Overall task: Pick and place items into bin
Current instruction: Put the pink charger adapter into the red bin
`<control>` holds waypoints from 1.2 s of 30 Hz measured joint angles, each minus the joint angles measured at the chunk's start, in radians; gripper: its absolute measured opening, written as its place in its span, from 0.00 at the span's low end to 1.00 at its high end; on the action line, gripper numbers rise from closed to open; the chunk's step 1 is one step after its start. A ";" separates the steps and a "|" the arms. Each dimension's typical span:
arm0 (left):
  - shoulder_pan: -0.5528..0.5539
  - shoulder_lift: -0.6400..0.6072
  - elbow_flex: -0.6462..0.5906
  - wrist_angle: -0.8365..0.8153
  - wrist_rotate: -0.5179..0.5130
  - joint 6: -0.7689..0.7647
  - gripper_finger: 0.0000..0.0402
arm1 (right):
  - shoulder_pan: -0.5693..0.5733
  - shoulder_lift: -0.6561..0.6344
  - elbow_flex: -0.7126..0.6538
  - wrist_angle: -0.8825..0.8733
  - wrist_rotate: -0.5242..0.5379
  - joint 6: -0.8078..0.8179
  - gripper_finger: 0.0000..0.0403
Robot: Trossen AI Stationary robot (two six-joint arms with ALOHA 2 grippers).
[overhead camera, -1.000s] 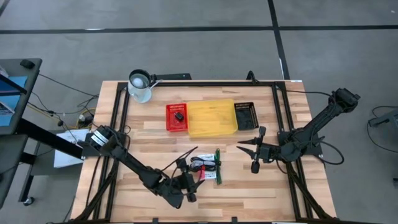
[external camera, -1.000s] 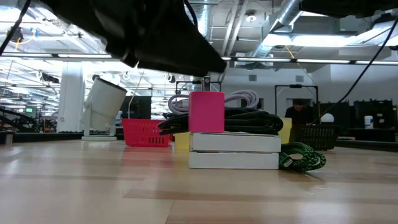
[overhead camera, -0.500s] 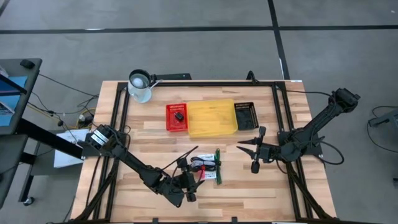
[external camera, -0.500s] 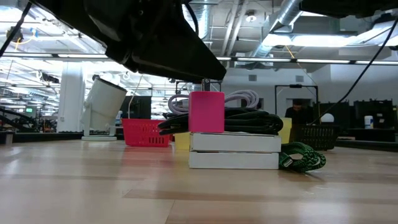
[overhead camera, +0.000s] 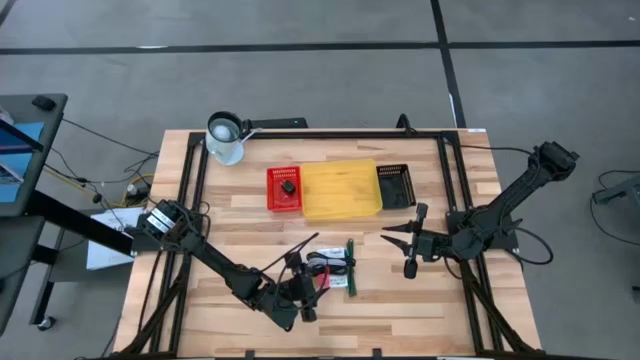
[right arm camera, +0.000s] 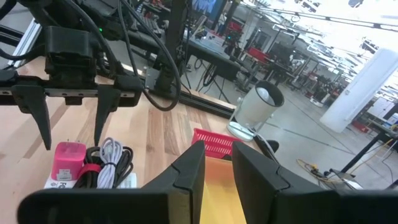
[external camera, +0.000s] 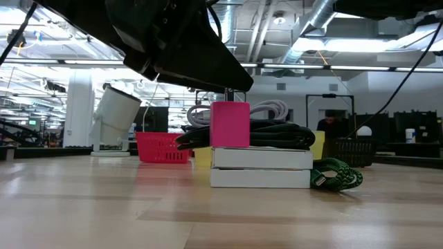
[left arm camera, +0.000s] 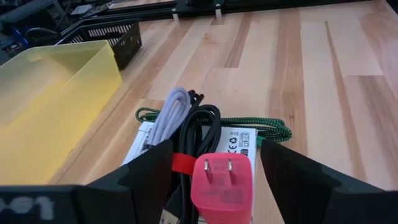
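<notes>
Near the front of the table (overhead camera: 420,310), my left jaws (overhead camera: 300,293) hang wide apart, one finger on each side of the pink plug (left arm camera: 221,182) that tops the pile of items. That plug sits beside a bundle of black cable (left arm camera: 198,127) and pale cable (left arm camera: 166,112), bound by a red strap (left arm camera: 182,163), and the bundle lies on a flat white packet (left arm camera: 238,140). A green braided cord (left arm camera: 249,124) runs along the right side of the packet. From the left wrist view the plug's two prongs point up and back toward me, and the coiled cables run their long axis away from me, toward the far edge of the table.

The plug looks hard and smooth, so I judge it light but possibly slippery; its flat sides are the sure place to pinch. The cables are soft and will sag and drag, though the strap should hold them together. The packet underneath may not come along.

The yellow bin (overhead camera: 341,190) stands well apart toward the back, between a red basket (overhead camera: 284,190) and a black basket (overhead camera: 396,186).

My right jaws (overhead camera: 407,250) wait nearby, open, holding nothing.
</notes>
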 joint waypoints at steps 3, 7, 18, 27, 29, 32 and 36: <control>0.000 0.000 0.000 -0.006 -0.004 0.000 0.59 | 0.000 0.000 0.000 0.000 0.000 0.000 0.19; 0.000 0.000 0.000 -0.010 -0.005 0.000 0.59 | 0.000 0.000 0.000 0.000 0.000 0.000 0.19; 0.000 -0.002 0.000 -0.017 -0.001 0.000 0.40 | 0.000 0.000 0.000 0.000 0.000 0.000 0.19; 0.000 -0.003 0.000 -0.017 0.000 -0.001 0.30 | 0.000 0.000 0.000 0.000 0.000 0.000 0.19; 0.000 -0.003 0.000 -0.018 0.000 -0.001 0.29 | 0.000 0.000 0.000 0.000 0.000 0.000 0.19; 0.000 -0.003 0.000 -0.018 0.001 -0.001 0.28 | 0.000 0.000 0.000 0.000 0.000 0.000 0.19; 0.005 -0.003 0.000 -0.018 0.016 -0.001 0.28 | 0.000 0.000 0.000 0.000 0.000 -0.001 0.19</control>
